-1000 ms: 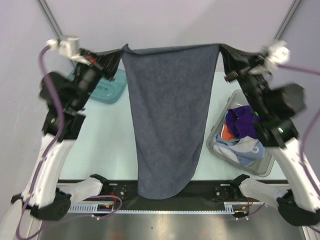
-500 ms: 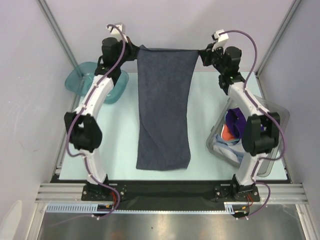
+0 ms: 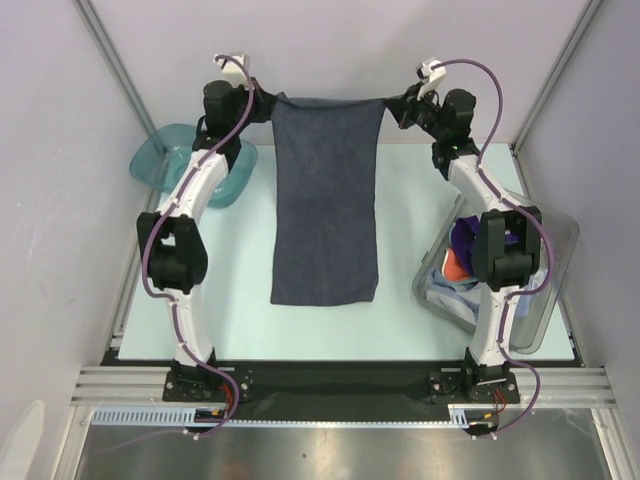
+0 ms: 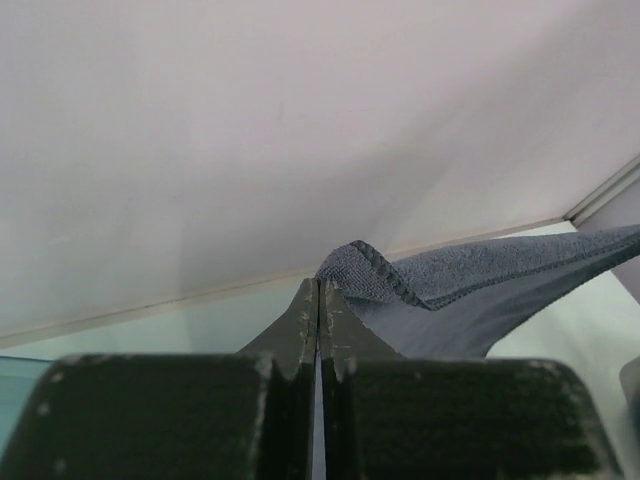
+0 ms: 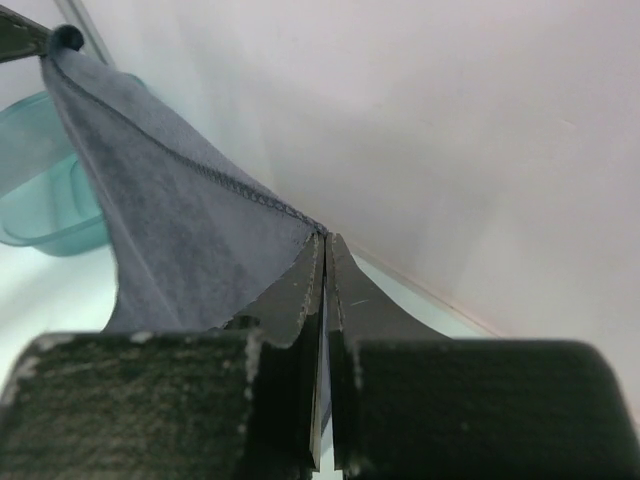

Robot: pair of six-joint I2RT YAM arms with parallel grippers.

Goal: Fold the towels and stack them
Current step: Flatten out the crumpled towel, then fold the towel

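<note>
Here the grey towel (image 3: 326, 220) hangs stretched by its far corners, the left fingers (image 4: 298, 325) and right fingers (image 5: 345, 300) each clenched on one, its near end lying on the surface (image 3: 230, 270). Soft and limp, it likely handles best by its corners.

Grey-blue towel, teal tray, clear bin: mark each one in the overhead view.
grey-blue towel (image 3: 326, 215), top external view, middle of the spread cloth.
teal tray (image 3: 157, 159), top external view, bare left part near its rim.
clear bin (image 3: 556, 250), top external view, bare right side by the wall.
</note>
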